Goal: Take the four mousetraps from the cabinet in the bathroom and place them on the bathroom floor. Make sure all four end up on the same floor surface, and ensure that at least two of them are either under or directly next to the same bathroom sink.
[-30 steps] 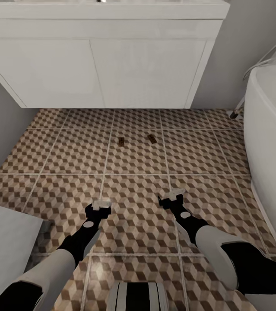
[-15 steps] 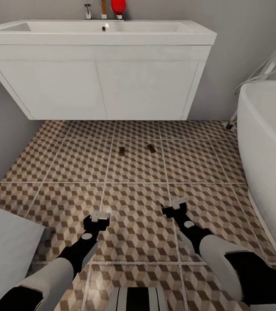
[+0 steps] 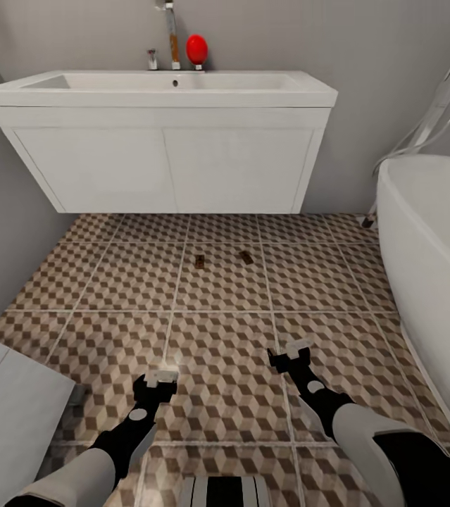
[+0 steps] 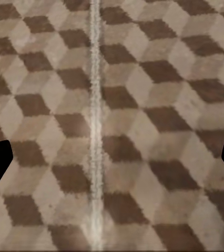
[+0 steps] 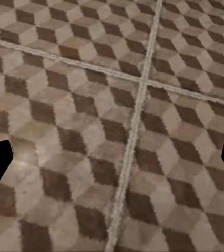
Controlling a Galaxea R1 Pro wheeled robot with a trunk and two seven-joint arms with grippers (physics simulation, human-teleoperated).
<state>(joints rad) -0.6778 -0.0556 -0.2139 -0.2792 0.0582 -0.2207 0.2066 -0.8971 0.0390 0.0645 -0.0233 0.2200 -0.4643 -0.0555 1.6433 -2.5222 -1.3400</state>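
Note:
Two small brown mousetraps lie on the cube-patterned bathroom floor in front of the sink: one mousetrap and a second mousetrap just to its right. The white wall-hung bathroom sink with its chrome tap stands against the far wall, a short way beyond them. My left gripper and right gripper hang low over the tiles near the front, both open and holding nothing. In the wrist views the spread fingers of the left gripper and the right gripper frame bare floor tiles.
A white bathtub fills the right side. A white square fixture sits at the near left. A red object stands on the sink's back ledge. Grey walls close in on the left and behind.
The head view has tilted up and drawn back, so the sink top, tap and red object now show. Both arms sit lower in the picture. The two mousetraps have not moved on the floor.

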